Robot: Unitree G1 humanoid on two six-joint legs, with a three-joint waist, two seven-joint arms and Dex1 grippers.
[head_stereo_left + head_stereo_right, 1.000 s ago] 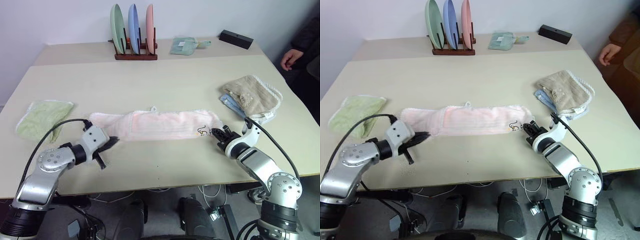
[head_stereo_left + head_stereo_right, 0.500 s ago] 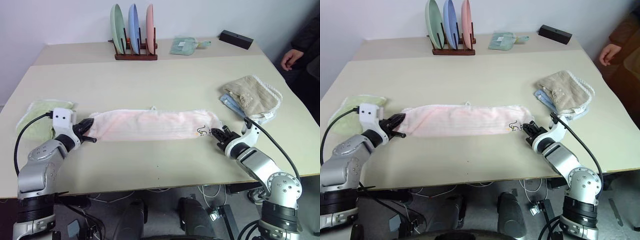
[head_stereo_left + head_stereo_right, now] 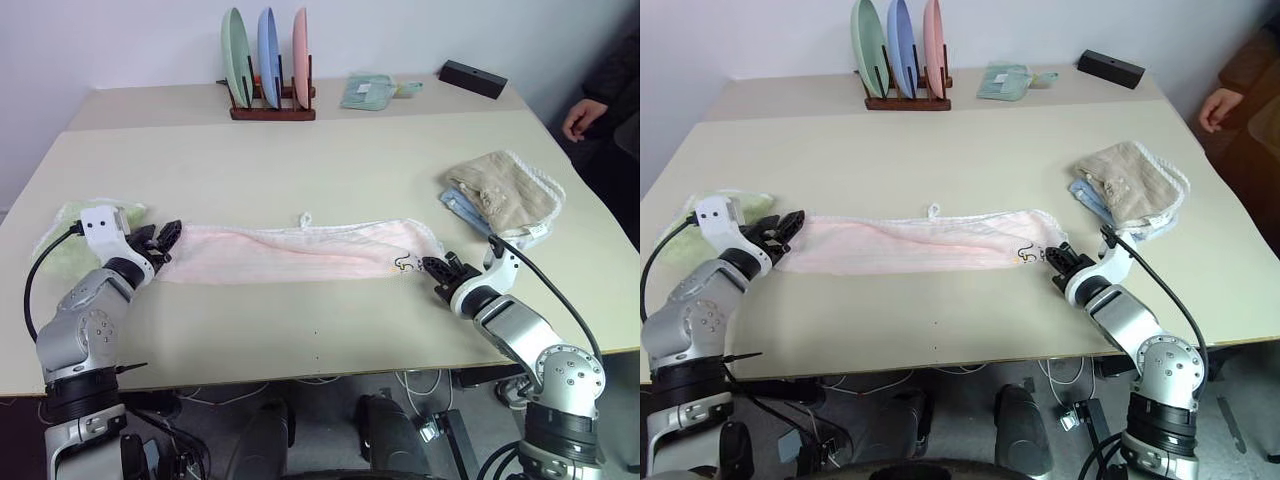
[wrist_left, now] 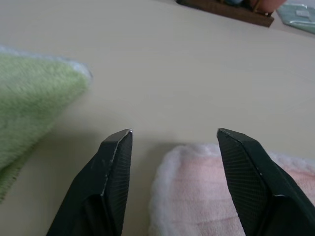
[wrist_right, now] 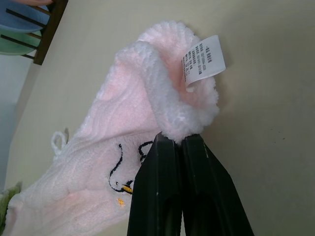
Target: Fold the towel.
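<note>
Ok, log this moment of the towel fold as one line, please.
towel: stretched flat on table | left gripper: open at its end | right gripper: shut on towel | fold: lengthwise made, crosswise not yet made

— How's my left arm sitting?

— Stretched out low on the left, elbow tucked back. I see the left gripper (image 3: pixel 163 240) pointing roughly level toward the middle, and the wrist view shows its fingers (image 4: pixel 116 162) standing apart with nothing pinched between them.

— And the right?

— My right arm is bent, forearm angled inward. The right gripper (image 3: pixel 435 268) tilts slightly downward, its fingers (image 5: pixel 162 191) pressed together on the corner of the towel (image 3: pixel 290 252).
</note>
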